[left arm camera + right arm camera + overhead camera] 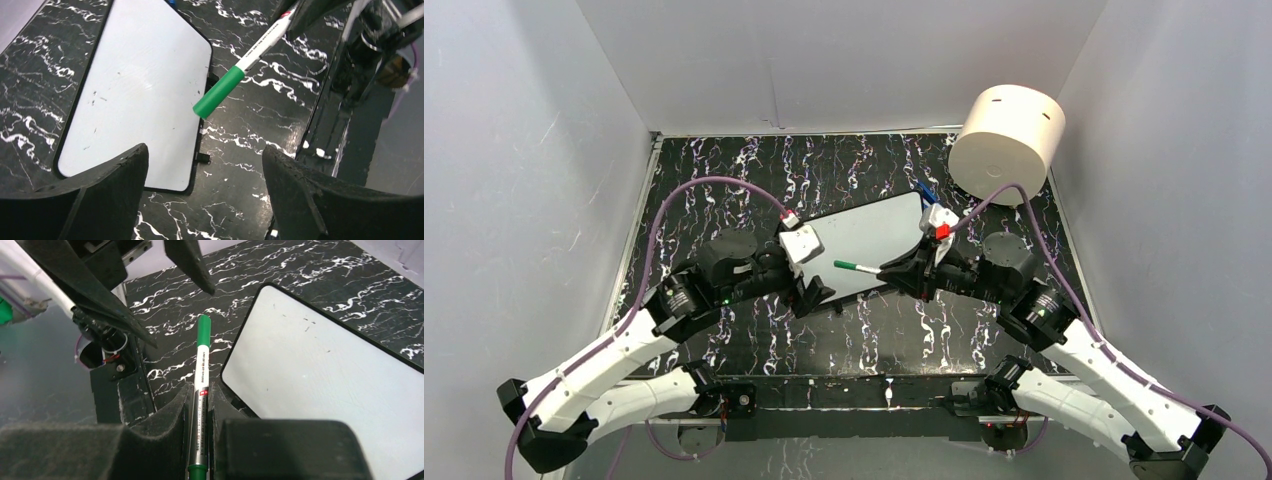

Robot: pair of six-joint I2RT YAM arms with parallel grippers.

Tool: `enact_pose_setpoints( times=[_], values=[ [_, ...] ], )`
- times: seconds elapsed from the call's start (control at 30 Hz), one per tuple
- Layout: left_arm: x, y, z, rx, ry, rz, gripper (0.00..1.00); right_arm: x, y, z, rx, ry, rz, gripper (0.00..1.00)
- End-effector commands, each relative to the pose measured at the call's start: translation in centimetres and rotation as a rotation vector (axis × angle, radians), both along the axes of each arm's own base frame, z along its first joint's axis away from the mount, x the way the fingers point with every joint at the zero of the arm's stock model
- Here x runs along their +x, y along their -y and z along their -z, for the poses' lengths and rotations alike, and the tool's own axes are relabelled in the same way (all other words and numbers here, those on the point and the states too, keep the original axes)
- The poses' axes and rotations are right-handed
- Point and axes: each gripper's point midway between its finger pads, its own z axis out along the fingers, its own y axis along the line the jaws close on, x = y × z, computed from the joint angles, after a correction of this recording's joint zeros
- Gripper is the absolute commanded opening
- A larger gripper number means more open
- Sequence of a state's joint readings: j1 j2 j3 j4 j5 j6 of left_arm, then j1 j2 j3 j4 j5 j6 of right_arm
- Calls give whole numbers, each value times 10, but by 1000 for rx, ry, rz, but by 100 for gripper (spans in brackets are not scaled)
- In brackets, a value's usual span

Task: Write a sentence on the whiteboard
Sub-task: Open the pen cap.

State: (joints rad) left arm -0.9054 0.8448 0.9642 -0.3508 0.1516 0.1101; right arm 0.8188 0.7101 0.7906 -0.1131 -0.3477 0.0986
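Whiteboard (874, 240): flat at mid-table between your two arms, surface blank. Thin, stiff, light; will likely skid on glossy table (724, 170), so press gently. Marker (202, 360): slim, slick, green cap (218, 92) on. Right gripper (200, 405) clamped on its barrel. Left gripper (204, 150) spread wide, empty, near cap. Room: bare table on your left; cylinder (1007, 142) crowds far-right corner.

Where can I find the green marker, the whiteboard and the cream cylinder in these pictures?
green marker (201, 365): right wrist view, on its white barrel.
whiteboard (135, 95): left wrist view, on its bare white face.
cream cylinder (1007, 140): top external view, on its pale body.
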Motion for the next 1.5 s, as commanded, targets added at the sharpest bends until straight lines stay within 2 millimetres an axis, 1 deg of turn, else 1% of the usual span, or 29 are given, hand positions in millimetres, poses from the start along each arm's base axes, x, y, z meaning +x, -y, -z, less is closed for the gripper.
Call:
enact_pose_setpoints(
  times=[0.0,0.1,0.17,0.27,0.43,0.63,0.87,1.0,1.13,1.37,1.47],
  values=[
    [-13,14,-14,28,104,194,77,-19,-4,-14,-12,58,-128,0],
    [-25,23,-16,17,102,297,70,-23,-6,-11,-28,59,-165,0],
    [-30,28,-19,7,97,334,65,-24,-7,-9,-31,61,-176,0],
    [-31,32,-20,5,90,354,62,-25,-8,-9,-29,62,-187,0],
    [-32,38,-10,23,54,383,57,-26,-10,-9,-24,64,-203,0],
    [-36,47,-4,25,17,433,46,-27,-13,-10,-20,66,-220,0],
    [-35,50,6,47,-7,445,33,-29,-13,-14,-6,80,-231,0],
    [-34,48,8,55,-1,439,21,-30,-13,-13,-6,76,-233,0],
    [-32,42,13,95,6,426,0,-32,-11,-10,-17,63,-236,0],
    [-25,27,24,161,42,375,0,-39,-4,-4,-46,32,-235,0],
    [-23,21,29,181,52,356,0,-37,0,-1,-68,40,-221,0]
  ],
)
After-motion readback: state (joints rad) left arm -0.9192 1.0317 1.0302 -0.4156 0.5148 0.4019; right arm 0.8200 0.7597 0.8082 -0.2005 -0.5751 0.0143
